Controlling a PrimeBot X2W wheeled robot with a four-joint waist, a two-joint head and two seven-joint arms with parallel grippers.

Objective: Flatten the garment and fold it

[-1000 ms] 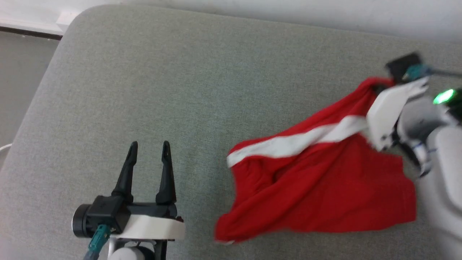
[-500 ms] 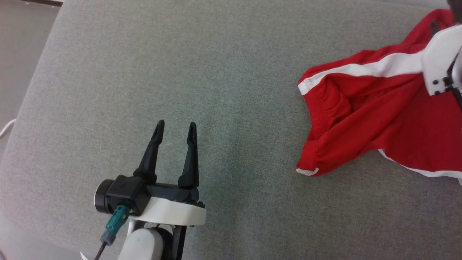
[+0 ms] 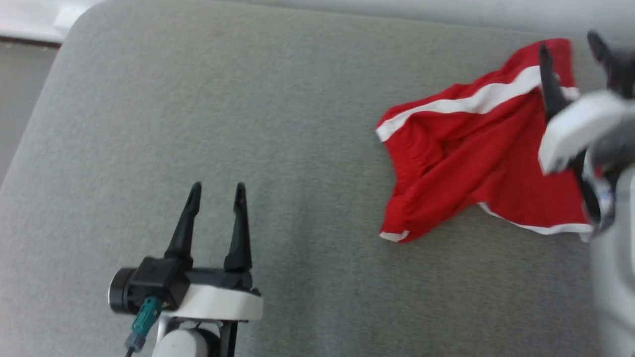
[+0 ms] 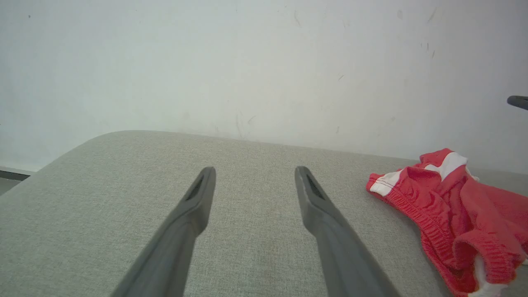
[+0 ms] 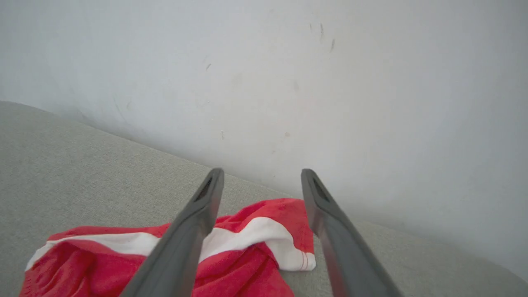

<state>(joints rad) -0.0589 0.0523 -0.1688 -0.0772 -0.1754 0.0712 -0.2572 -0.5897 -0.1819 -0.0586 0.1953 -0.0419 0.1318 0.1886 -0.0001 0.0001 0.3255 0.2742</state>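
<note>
The garment, red shorts with a white side stripe and white hem trim, lies loosely crumpled on the grey cushion at the right. In the left wrist view the garment shows its gathered waistband at the right edge. My right gripper hovers open over the garment's far right end, nothing between its fingers. Its own view has the garment lying below the spread right gripper. My left gripper stands open over bare cushion at the lower left, well apart from the garment; the left gripper holds nothing.
The grey fabric cushion fills the work area, with a rounded corner at the upper left and floor beyond it. A pale wall runs along the cushion's far edge, close behind the garment.
My right gripper has let go of the garment's end and opened; the fabric has dropped onto the cushion. The head camera has shifted. The left gripper stays open.
</note>
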